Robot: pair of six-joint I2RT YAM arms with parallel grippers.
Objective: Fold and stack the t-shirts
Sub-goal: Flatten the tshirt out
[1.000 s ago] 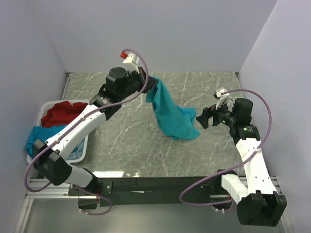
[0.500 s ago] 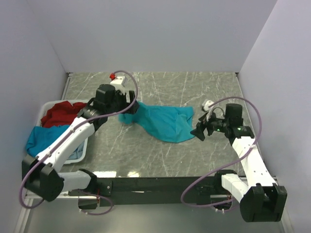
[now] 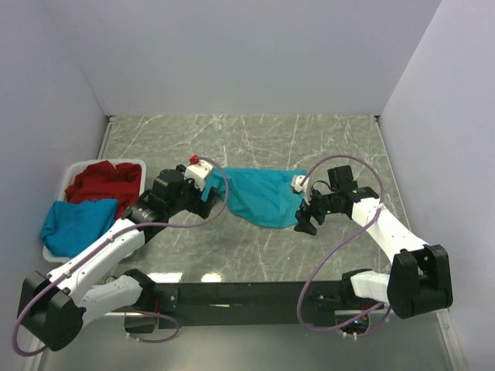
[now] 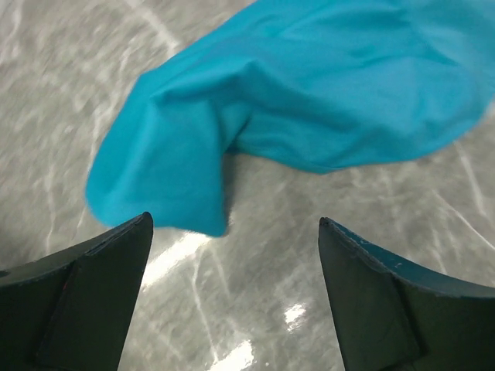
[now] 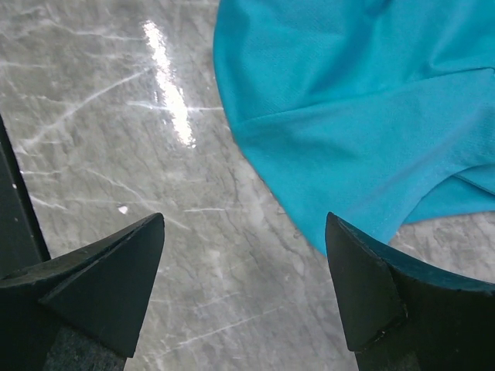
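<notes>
A teal-blue t-shirt [image 3: 263,197] lies crumpled and spread on the marble table, held by nothing. My left gripper [image 3: 213,201] hovers above the shirt's left end. In the left wrist view this gripper [image 4: 234,220] is open, with a loose shirt corner [image 4: 170,185] just beyond its tips and bare table between them. My right gripper [image 3: 303,222] hovers at the shirt's near right edge. The right wrist view shows it [image 5: 244,218] open over bare marble, with the teal cloth [image 5: 348,100] ahead and to the right.
A white basket [image 3: 108,162] stands at the table's left edge and holds a red shirt [image 3: 100,179] and a teal one [image 3: 73,220] draped over its rim. Grey walls close in the left, back and right sides.
The left gripper came down from holding the teal shirt hanging in the air, laid it on the table and opened, letting go. The right gripper moved left and back to the shirt's edge.
</notes>
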